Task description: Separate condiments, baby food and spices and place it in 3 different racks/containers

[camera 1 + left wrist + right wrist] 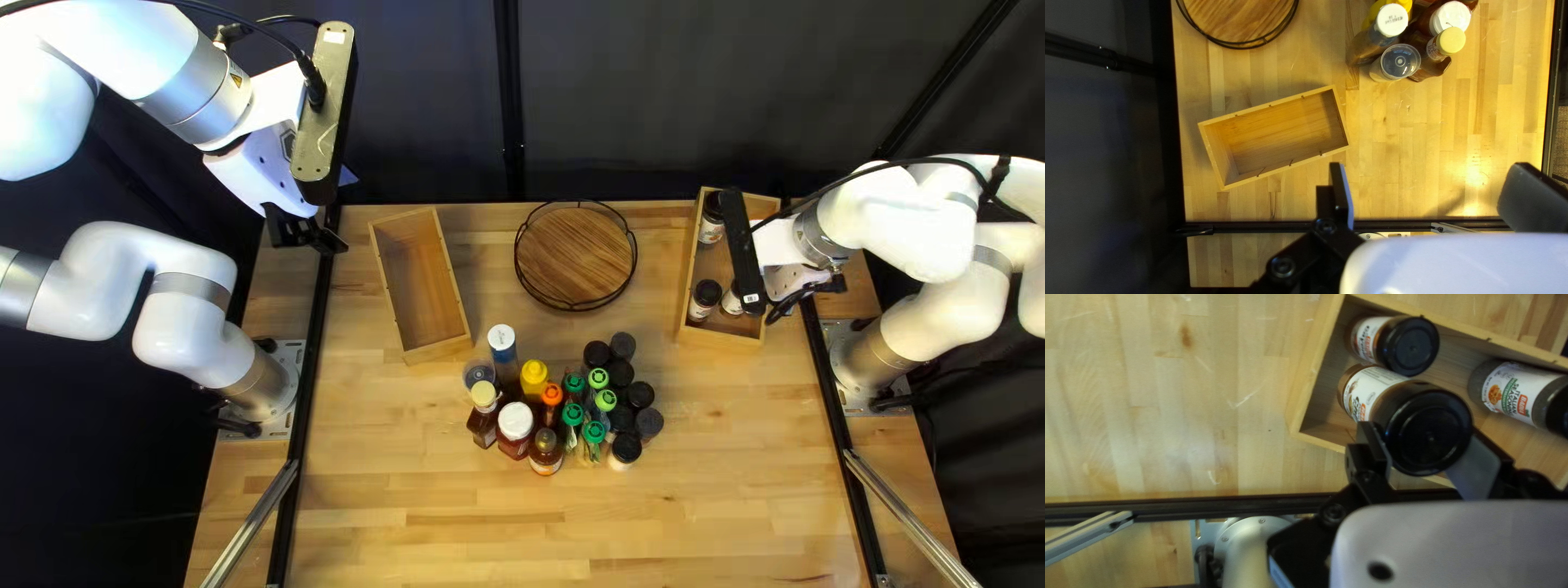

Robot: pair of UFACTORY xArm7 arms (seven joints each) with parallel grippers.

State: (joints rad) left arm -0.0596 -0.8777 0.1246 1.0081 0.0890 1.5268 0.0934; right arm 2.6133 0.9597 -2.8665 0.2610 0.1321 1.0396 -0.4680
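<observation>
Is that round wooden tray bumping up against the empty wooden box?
Apart. The left wrist view plainly shows a strip of tabletop between the round tray's wire rim and the wooden box.

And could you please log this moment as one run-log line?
right gripper: shut on spice jar above right wooden box | left gripper: open, empty | condiment bottles: not yet racked

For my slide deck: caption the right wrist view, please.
Right claw grips a black-capped spice jar beside another jar at one end of a wooden box.
</observation>
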